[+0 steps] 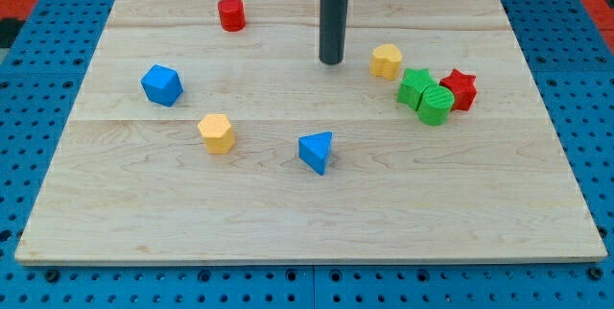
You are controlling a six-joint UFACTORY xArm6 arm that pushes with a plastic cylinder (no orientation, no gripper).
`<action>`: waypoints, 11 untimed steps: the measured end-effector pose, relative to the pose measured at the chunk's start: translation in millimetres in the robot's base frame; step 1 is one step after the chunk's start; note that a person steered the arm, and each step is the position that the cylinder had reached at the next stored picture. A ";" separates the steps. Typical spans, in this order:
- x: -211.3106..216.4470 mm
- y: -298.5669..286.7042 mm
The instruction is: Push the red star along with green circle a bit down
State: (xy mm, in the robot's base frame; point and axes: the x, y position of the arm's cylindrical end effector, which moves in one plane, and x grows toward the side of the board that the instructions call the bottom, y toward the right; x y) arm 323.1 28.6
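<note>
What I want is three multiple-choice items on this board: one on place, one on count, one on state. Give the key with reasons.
1. Where does the red star lie from the green circle?
A. at its left, apart
B. at its right, touching
C. far below it

2. How many blocks are blue?
A. one
B. two
C. three

3. My tip is
A. pressed against the red star
B. pressed against the green circle
C. touching no block

Key:
1 B, as the star sits against the circle's right side.
2 B, as only the blue block at the view's left and the blue triangle are blue.
3 C, as the tip stands on bare wood, left of the yellow block with a gap between.
</note>
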 end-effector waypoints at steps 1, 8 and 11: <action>-5.4 12.6; -14.1 33.3; -14.1 37.8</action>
State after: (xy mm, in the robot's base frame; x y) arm 309.0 66.4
